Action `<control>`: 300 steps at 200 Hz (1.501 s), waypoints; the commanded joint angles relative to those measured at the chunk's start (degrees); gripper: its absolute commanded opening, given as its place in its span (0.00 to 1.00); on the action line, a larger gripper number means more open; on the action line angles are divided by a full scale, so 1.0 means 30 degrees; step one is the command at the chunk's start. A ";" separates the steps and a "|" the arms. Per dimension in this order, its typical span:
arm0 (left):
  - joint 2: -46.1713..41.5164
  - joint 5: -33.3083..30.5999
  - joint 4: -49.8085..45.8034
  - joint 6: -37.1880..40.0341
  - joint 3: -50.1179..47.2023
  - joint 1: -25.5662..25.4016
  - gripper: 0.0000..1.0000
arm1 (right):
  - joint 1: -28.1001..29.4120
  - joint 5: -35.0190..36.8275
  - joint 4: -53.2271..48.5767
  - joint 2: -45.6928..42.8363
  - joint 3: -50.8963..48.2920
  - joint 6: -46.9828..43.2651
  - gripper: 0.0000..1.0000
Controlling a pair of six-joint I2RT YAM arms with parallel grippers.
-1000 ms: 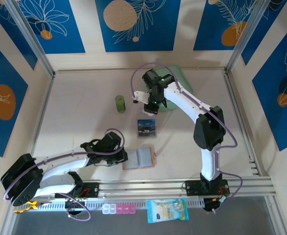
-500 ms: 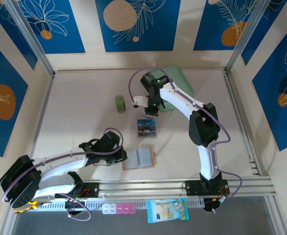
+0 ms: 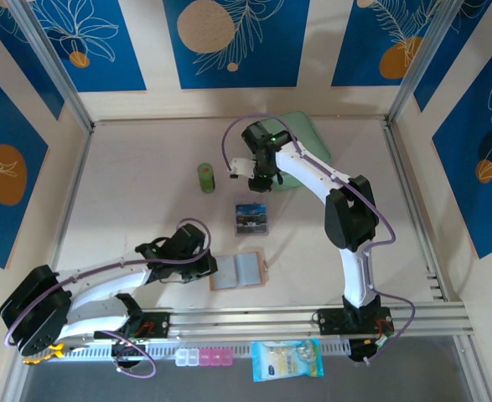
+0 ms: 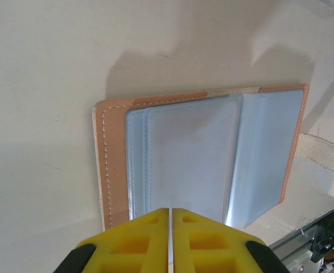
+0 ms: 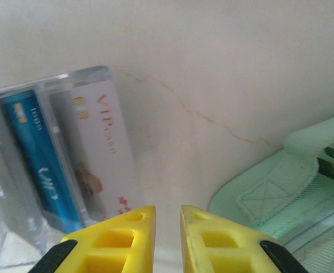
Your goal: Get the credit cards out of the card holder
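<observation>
Left pincer (image 3: 205, 270) is down low on the desk (image 3: 137, 193), right at the left edge of the holder (image 3: 239, 270). From the left wrist camera its yellow fingers (image 4: 127, 244) are pressed together with only a hairline slit between them, tips overlapping the holder's (image 4: 184, 148) near edge. Whether they nip a sleeve there, I cannot tell.

The holder lies flat and open near the front of the desk, between the two arm bases: tan leather border, grey slots facing up, one grey leaf angled up on the right. Its tab (image 4: 326, 156) sticks out to the side.

Over to the right pincer (image 3: 260, 182), out at mid-desk, just beyond the cards (image 3: 251, 219). On the right wrist camera its fingers (image 5: 121, 239) stand a little apart, a narrow gap, nothing between them, bare desk under the tips.

The cards are well apart from the holder, sitting in a clear box (image 5: 75, 74): a blue card (image 5: 38, 153) standing on edge, and a white card (image 5: 101, 153) with red lettering beside it.

A mint case (image 5: 280, 199) lies just right of the pincer, at the back of the desk (image 3: 304, 138). A green cylinder (image 3: 206, 177) stands upright to the left of the right pincer.
</observation>
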 commanded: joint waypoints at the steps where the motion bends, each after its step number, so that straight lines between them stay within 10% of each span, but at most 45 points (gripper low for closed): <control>1: 0.0414 0.0271 -0.0280 0.0379 0.0190 0.0228 0.09 | -0.0032 0.0606 0.1694 -0.0865 -0.0568 0.1191 0.21; 186: 0.0295 0.0390 -0.0134 0.0383 0.0168 0.0246 0.09 | 0.0492 0.1100 0.4317 -0.3072 -0.3695 0.3291 0.21; 300: -0.0047 -0.0076 -0.0543 0.0587 -0.0437 0.0248 0.05 | 0.2469 -0.4192 0.6119 -0.9808 -1.1158 1.8592 0.19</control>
